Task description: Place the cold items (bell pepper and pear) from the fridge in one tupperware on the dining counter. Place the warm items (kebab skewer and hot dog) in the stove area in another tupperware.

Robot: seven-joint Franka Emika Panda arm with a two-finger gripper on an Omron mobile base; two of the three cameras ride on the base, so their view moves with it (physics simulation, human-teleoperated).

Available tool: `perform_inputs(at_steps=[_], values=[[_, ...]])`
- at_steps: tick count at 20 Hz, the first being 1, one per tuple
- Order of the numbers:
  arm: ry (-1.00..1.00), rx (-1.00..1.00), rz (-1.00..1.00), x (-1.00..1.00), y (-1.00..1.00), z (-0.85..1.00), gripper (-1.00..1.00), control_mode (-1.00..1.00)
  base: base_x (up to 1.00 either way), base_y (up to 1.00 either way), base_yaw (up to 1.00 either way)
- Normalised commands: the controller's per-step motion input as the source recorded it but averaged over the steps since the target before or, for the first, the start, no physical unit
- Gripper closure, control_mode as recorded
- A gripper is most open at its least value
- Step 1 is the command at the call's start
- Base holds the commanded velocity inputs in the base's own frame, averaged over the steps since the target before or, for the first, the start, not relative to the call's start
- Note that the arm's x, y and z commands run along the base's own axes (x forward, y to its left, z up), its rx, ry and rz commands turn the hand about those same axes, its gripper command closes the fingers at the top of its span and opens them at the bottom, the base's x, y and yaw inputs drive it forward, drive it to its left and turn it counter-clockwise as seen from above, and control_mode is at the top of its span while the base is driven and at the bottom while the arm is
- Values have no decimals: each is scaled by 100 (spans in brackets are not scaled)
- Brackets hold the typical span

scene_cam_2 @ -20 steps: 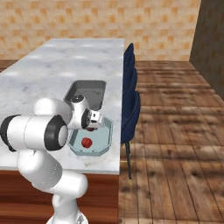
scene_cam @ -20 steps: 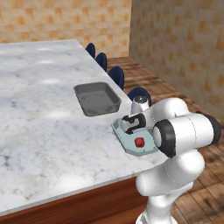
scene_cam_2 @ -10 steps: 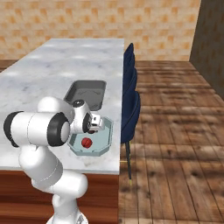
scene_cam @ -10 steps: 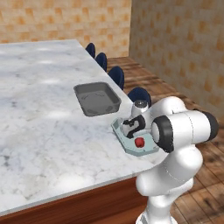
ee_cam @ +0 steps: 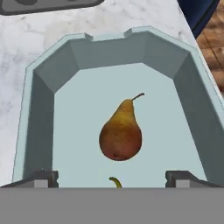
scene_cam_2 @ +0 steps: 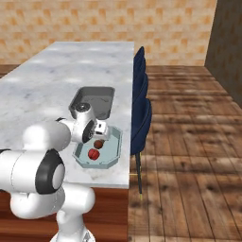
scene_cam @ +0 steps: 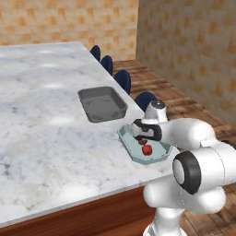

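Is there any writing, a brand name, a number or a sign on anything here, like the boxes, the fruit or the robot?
None: no words, numbers or signs can be read anywhere.
The pale blue tupperware, the pear in it, the grey tupperware and the marble counter are all plain.

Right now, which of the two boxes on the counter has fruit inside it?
The pale blue tupperware by the counter's edge. It holds the pear and the red bell pepper. The dark grey tupperware beyond it holds nothing.
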Motion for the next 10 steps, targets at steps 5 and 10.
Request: perform_inputs(at_steps=[5, 10], values=[[1, 6, 0, -100, 8, 100, -100, -100, 0, 0, 0], [48, -6, 0, -41, 1, 85, -100, -100, 0, 0, 0]])
